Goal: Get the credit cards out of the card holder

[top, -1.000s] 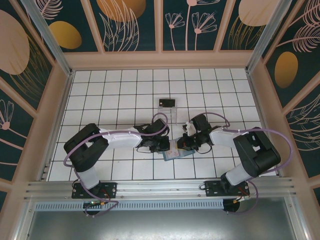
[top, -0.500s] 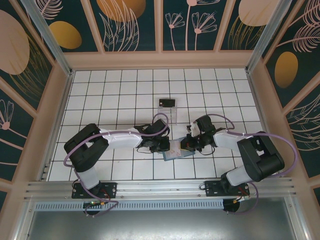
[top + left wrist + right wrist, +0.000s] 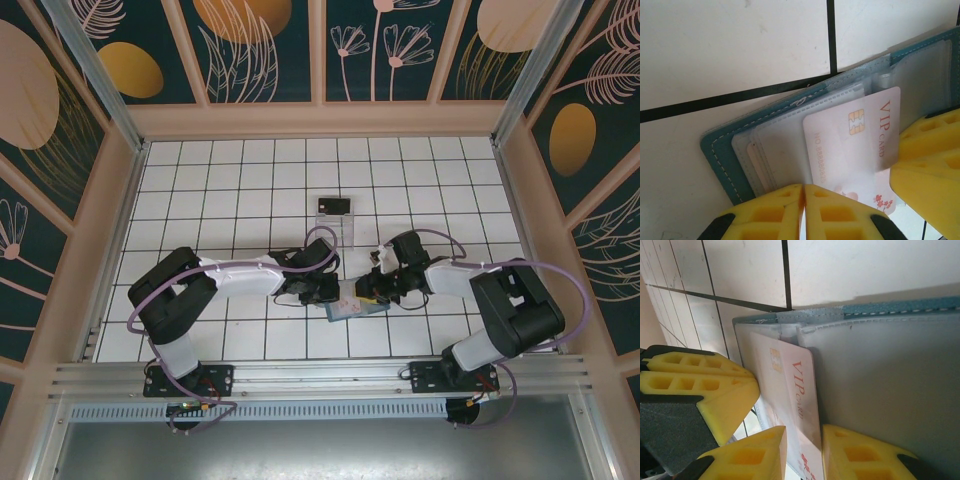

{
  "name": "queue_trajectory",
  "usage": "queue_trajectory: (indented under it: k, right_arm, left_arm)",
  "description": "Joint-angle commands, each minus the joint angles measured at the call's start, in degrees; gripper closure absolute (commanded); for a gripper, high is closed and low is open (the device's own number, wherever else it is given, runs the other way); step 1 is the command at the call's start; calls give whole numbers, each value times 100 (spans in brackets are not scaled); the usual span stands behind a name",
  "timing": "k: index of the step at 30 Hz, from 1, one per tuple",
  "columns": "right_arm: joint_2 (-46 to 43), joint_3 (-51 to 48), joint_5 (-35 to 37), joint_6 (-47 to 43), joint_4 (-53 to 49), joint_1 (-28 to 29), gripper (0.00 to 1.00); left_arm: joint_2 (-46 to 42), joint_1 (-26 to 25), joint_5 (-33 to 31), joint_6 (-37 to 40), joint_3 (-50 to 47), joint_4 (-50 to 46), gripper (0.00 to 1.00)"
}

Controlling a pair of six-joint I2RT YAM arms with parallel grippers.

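A credit card sits partly inside the card holder.

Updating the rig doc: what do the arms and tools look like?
Left arm and right arm: white links, bulky black joint housings, black base plates. A lilac cable loops along each. Left tool and right tool: yellow finger pads with rectangular pockets, black backing.
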Motion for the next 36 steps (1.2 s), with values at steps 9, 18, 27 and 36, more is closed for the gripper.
queue_trajectory:
  k: [9,18,27,36]
  right_arm:
    - [72,-7,310,20,-230,89,90]
    - [-194,-42,393,499,-188,526,96]
    - [-161,213,889,1254,96,1360,97]
    - [-924,98,1452,1031,-808,1093,97]
  left_arm:
    - [179,0,-407,163,-261,-736,88]
    - [-80,180,-468,428,-635,-804,87]
    - [-630,791,-520,918,-957,-975,87]
    - [-671,801,-234,921,-1109,-775,87]
